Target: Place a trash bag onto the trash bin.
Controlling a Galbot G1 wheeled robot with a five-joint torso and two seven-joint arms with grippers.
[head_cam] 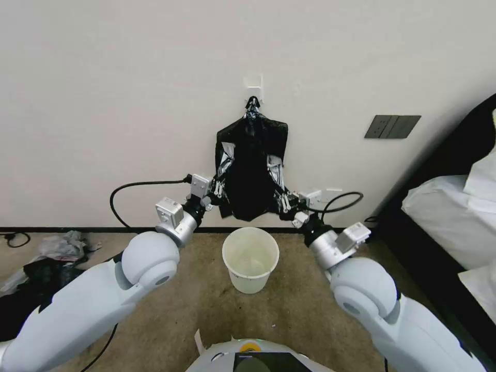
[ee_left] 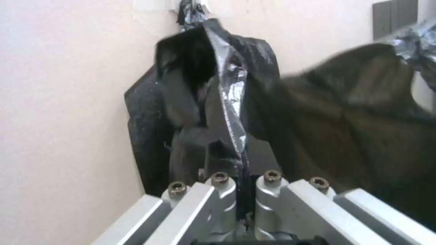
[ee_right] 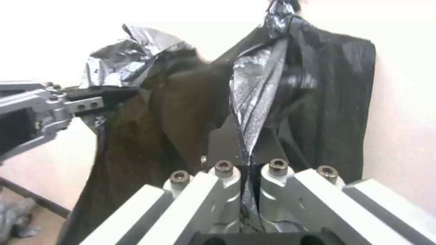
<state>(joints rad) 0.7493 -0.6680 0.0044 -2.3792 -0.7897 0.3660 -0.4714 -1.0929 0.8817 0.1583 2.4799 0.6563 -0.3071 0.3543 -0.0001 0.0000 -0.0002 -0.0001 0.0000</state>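
Both arms reach forward toward the far wall. The left gripper (head_cam: 219, 190) is closed on the left edge of the trash bag (head_cam: 251, 178); the left wrist view shows a strip of glossy black film pinched between its jaws. The right gripper (head_cam: 281, 199) is likewise clamped on the bag's right edge, with a crinkled silver-black fold running down into the closed jaws in the right wrist view.

The trash bag hangs spread between the two grippers, just in front of the sheaf of black bags (head_cam: 274, 135), which is clipped by a black clip (head_cam: 252, 104) to a white wall hook (head_cam: 254, 82). The bag's top is no longer gathered up at the clip.

The trash bin (head_cam: 250, 259), cream-white and round, stands upright on the brown carpet (head_cam: 289, 310) below the bag, nearer the robot than the wall, mouth open. Bag and bin are apart.

A dark switch plate (head_cam: 392, 126) sits on the wall to the right. A heap of black plastic with grey scraps (head_cam: 44, 258) lies on the floor at far left. White bedding (head_cam: 454, 206) is at right.

No readable writing or labels anywhere.
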